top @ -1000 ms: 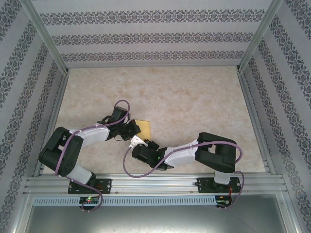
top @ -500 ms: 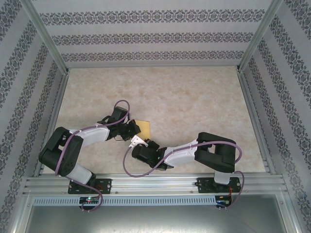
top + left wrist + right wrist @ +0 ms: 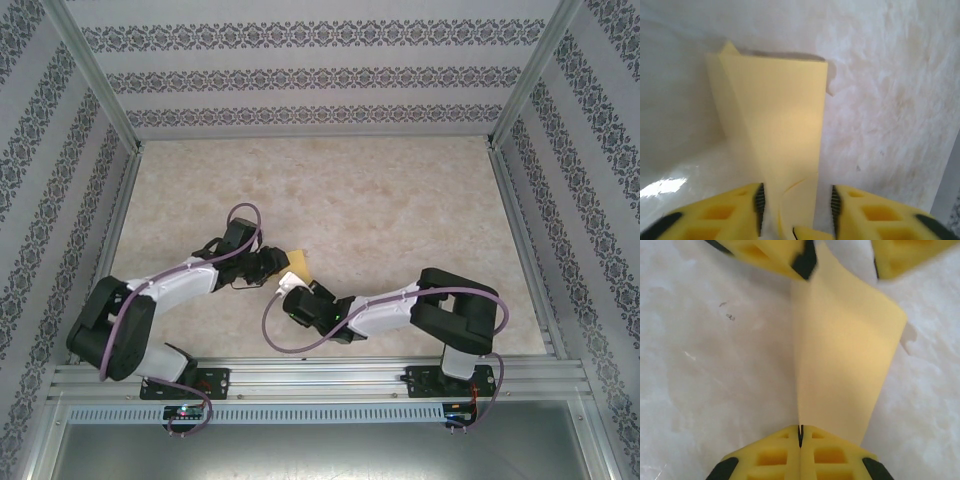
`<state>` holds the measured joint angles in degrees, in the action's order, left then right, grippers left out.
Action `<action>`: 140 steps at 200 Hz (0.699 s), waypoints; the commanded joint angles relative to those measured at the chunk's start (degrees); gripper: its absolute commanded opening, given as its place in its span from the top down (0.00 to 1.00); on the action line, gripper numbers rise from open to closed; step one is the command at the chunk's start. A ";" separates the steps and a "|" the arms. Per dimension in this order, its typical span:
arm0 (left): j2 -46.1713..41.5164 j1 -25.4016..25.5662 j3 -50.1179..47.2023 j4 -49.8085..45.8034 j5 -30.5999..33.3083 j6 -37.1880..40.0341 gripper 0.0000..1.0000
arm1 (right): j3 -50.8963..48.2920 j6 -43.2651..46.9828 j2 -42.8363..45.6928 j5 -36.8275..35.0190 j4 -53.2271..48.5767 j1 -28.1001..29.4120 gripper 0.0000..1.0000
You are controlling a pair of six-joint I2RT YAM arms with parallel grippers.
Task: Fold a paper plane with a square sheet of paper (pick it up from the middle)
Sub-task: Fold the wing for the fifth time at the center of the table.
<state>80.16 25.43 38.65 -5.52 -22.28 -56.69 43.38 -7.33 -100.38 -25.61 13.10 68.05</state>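
Note:
The yellow sheet of paper [image 3: 298, 262] lies left of the table's middle, folded along a centre crease into a narrow tapering plane shape [image 3: 840, 355]. My right gripper [image 3: 800, 432] is shut on the crease at the paper's near end. In the top view it [image 3: 292, 284] comes in from the lower right. My left gripper [image 3: 796, 202] is open, its pads standing apart on either side of the paper's narrow end [image 3: 780, 115] without pressing it. In the right wrist view its fingers [image 3: 765, 252] sit at the paper's far end.
The marble-patterned tabletop [image 3: 400, 200] stretches bare to the back and right. Aluminium rails [image 3: 110, 110] and patterned walls close it in on three sides. Both arms' forearms and purple cables [image 3: 245, 215] crowd the near part.
My left gripper has opened and let go of the paper. My right gripper has moved in a little toward the paper and shut on its crease. The left arm's elbow has dropped back.

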 commanded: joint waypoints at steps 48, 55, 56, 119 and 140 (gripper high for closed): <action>-11.25 -0.14 0.20 -13.00 12.98 0.88 0.36 | -6.05 -10.16 3.51 26.26 11.58 -8.66 1.00; -11.72 -0.20 0.02 -13.07 13.12 0.89 0.36 | -6.26 -10.78 3.60 27.19 11.85 -9.25 1.00; -11.75 -0.20 -0.02 -13.05 13.13 0.88 0.36 | -6.27 -10.91 3.60 27.23 11.86 -9.34 1.00; -7.39 -0.14 0.64 -8.18 6.67 1.28 0.25 | -9.44 -13.00 5.18 32.67 16.86 -12.39 1.00; -2.59 -0.16 1.55 -5.76 2.96 -0.19 0.24 | -9.95 -12.41 4.93 32.66 18.21 -12.35 1.00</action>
<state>73.32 25.39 38.79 -14.22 -14.76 -55.79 34.68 -19.40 -96.47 5.06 27.53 55.70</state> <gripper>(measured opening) 0.755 0.055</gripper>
